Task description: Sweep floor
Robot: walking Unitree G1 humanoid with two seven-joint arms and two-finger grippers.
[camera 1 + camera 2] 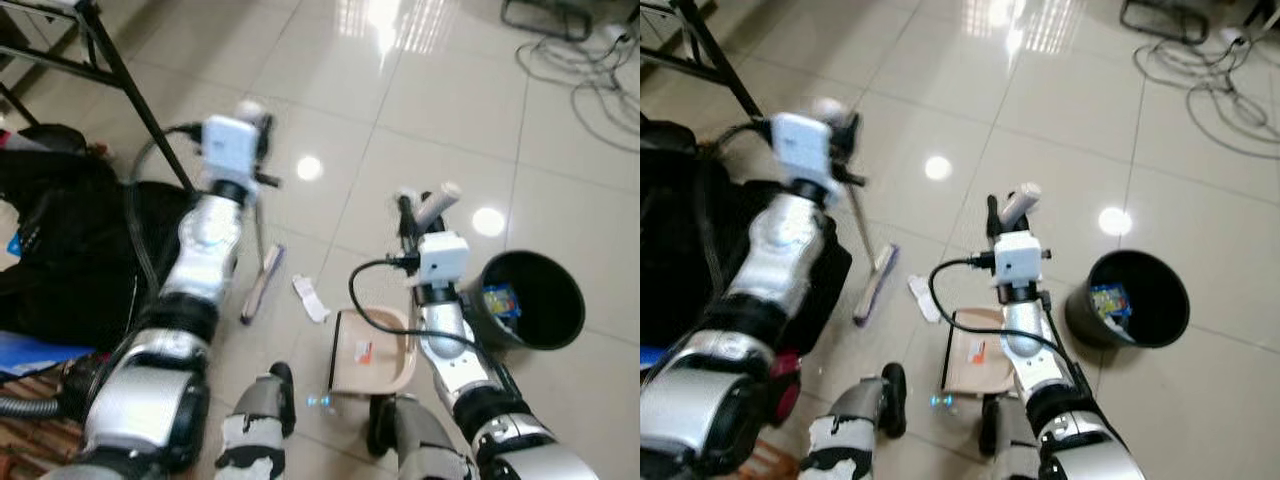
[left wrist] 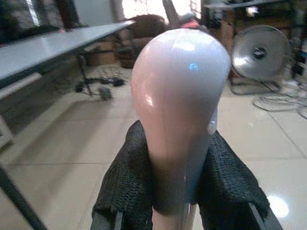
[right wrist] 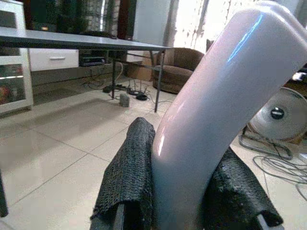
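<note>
Clamped around the rounded top of the broom handle (image 2: 180, 105): left gripper (image 1: 255, 130), woven pads (image 2: 127, 187) pressed to either side. Clamped likewise around the dustpan handle (image 3: 225, 110): right gripper (image 1: 425, 210), fingers closed on the curved pale tube. Broom head (image 1: 262, 283) down on the tiles just left of the dustpan (image 1: 372, 350); white scrap (image 1: 311, 298) between the two; black bin (image 1: 535, 298) just right of the dustpan. Probably light, stiff plastic all round, glossy and apt to twist in the pads. Best held high on both handles, as now, for leverage.
</note>
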